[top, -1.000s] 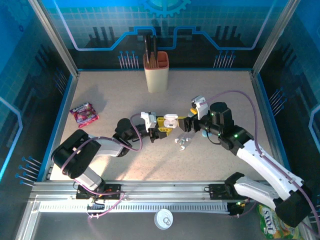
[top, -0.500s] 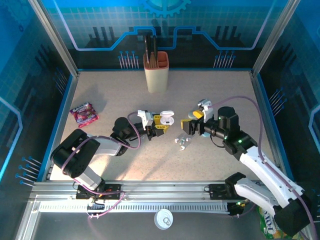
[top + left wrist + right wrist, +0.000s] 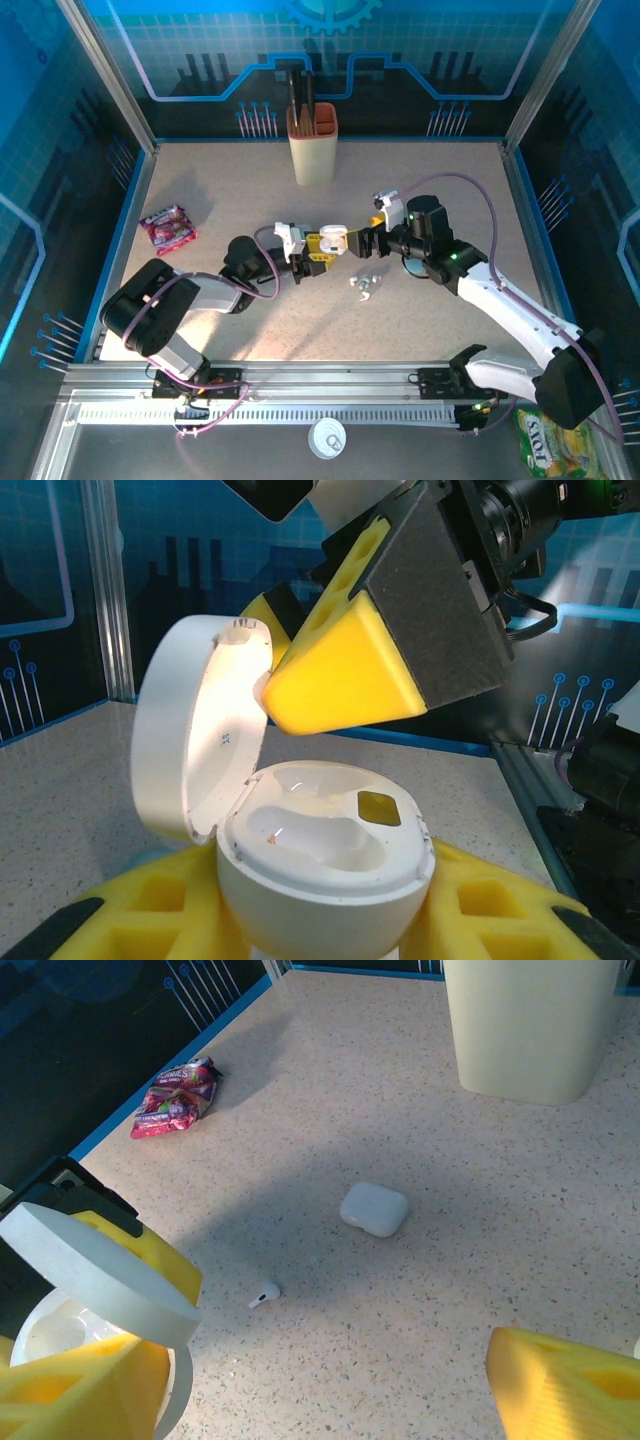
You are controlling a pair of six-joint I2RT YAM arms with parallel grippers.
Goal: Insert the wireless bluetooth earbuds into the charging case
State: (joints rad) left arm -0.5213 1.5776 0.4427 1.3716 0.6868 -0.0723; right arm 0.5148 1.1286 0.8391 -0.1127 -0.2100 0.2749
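Over the surface (image 3: 220,190), the left hand (image 3: 322,248) grips the open charging case (image 3: 325,865) — both wells look empty. The right hand (image 3: 368,236), spread wide and holding nothing, touches its lid (image 3: 190,730). The wireless bluetooth earbuds (image 3: 365,283) lie loose nearby — every insertion is left to do.

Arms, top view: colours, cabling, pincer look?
Left arm black with a grey-white link; right arm white links, black joints, green lights. Purple cable loops along each. Pincer fingers yellow, slotted, dark-grey faced.
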